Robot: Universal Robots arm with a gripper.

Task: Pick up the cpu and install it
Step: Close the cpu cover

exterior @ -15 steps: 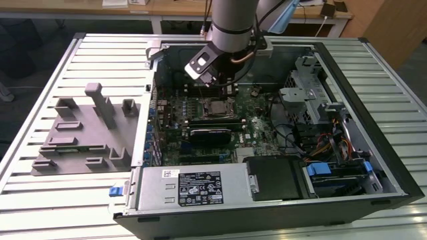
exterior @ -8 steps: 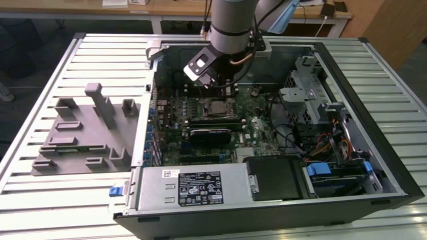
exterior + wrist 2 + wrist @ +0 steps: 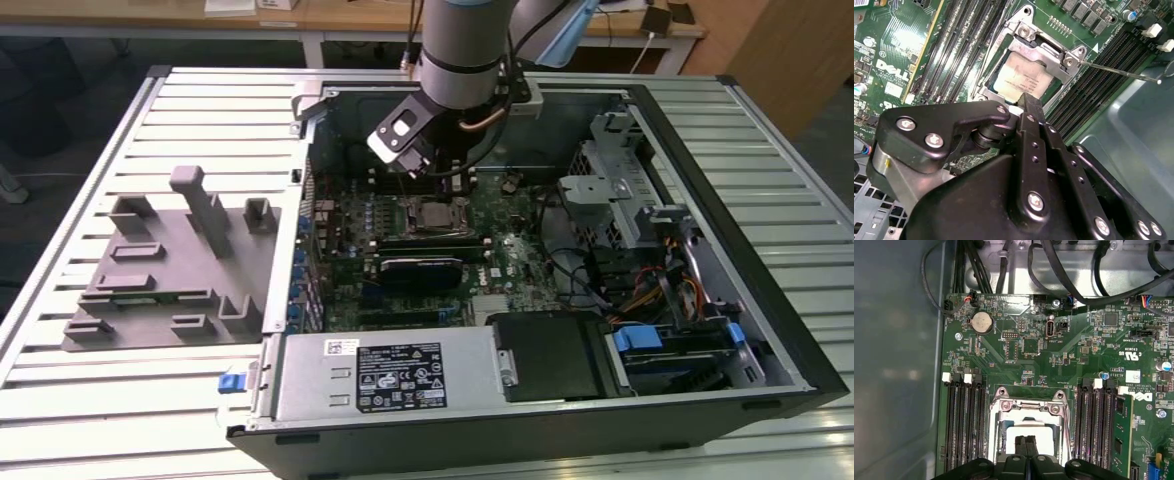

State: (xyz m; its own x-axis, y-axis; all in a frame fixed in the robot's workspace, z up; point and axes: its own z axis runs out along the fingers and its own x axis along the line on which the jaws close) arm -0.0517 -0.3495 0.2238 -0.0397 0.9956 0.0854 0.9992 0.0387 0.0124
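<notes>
The cpu (image 3: 1021, 80) is a flat square chip with a pale metal top. It lies in the motherboard socket, framed by the socket's metal plate (image 3: 1054, 52). It appears again in the first wrist view (image 3: 1029, 431) and as a small grey square in the exterior view (image 3: 435, 214). My gripper (image 3: 1026, 446) is shut, its two black fingers pressed together with nothing between them. The tips hang just above one edge of the cpu, and in the second wrist view the gripper (image 3: 1030, 106) covers that edge. In the exterior view the gripper (image 3: 435, 178) hangs inside the open computer case.
A thin socket lever (image 3: 1119, 71) sticks out loose over the memory slots (image 3: 966, 420). One memory stick (image 3: 1121, 435) stands beside the socket. Grey fixture blocks (image 3: 167, 265) sit on the slatted table at the exterior view's left. A power supply (image 3: 387, 375) and cables (image 3: 647, 285) fill the case's near side.
</notes>
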